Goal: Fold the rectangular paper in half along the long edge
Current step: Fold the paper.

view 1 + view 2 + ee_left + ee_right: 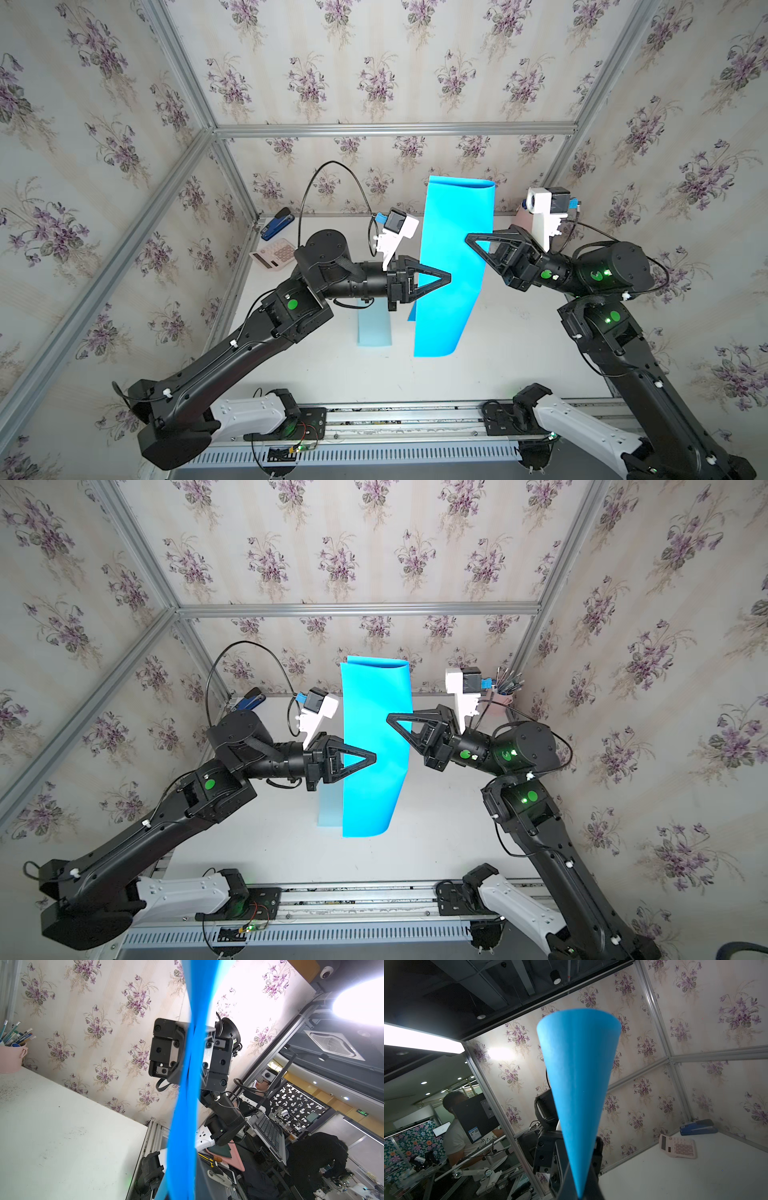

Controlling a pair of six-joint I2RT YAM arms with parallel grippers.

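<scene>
Paper: the blue paper [453, 257] is raised above the middle of the desk [519, 365], bent loosely double, its layers not pressed flat.
Left jaws: the left gripper [449, 277] is clenched on the paper from its 9 o'clock side.
Right jaws: the right gripper [468, 239] is clenched on it from 3 o'clock.
Writing: the calculator [274, 254] keys are too small to read.
Edges: the stapler [276, 224] and calculator sit at the desk's 10 o'clock corner and the pen cup [500, 694] at 1 o'clock, all well apart from the paper.
</scene>
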